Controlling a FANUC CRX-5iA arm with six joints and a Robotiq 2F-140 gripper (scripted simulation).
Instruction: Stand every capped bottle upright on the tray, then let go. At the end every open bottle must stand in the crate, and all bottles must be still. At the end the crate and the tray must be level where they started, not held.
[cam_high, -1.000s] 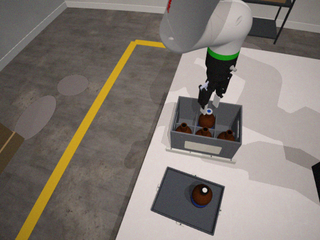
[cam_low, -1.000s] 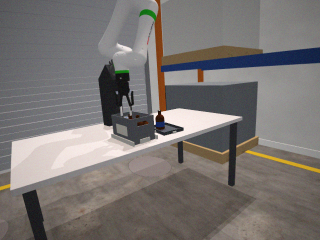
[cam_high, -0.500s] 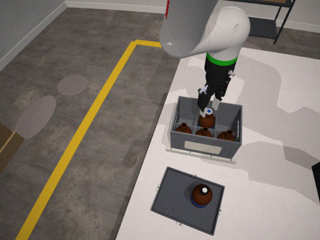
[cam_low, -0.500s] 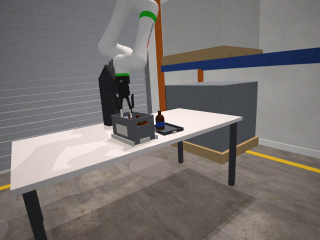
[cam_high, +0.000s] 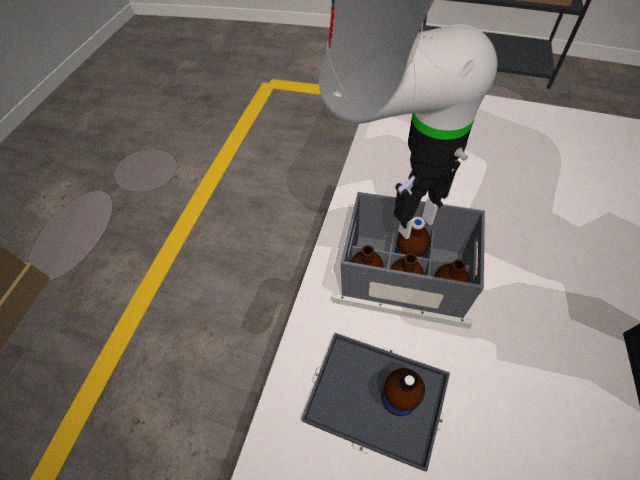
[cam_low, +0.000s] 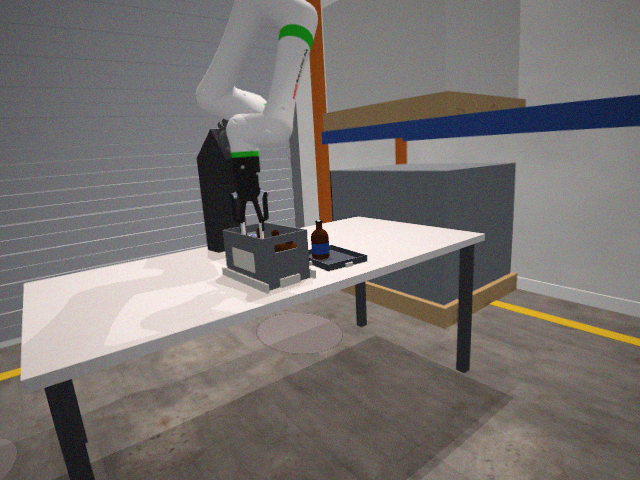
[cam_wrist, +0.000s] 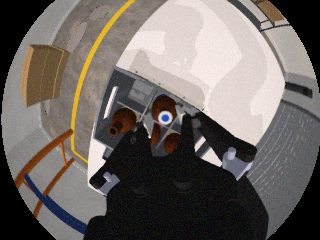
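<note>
A grey divided crate (cam_high: 356, 284) (cam_low: 268, 260) (cam_wrist: 110, 108) stands on the white table. In its back middle cell stands a brown capped bottle (cam_high: 413, 240) (cam_wrist: 164, 118) with a white cap. My gripper (cam_high: 416, 221) (cam_low: 252, 230) (cam_wrist: 164, 114) reaches down into the crate, part open, with one finger on each side of that bottle's cap and neck. Three open brown bottles (cam_high: 367, 255) (cam_high: 408, 263) (cam_high: 453, 269) stand in the front cells. A second capped bottle (cam_high: 403, 391) (cam_low: 320, 241) stands upright on the flat grey tray (cam_high: 351, 382) (cam_low: 341, 256) in front of the crate.
A tall black box (cam_low: 214, 196) stands at the back of the table behind the crate. The table's left edge (cam_high: 289, 330) runs close by the crate and tray. A dark object (cam_high: 633, 356) shows at the right edge.
</note>
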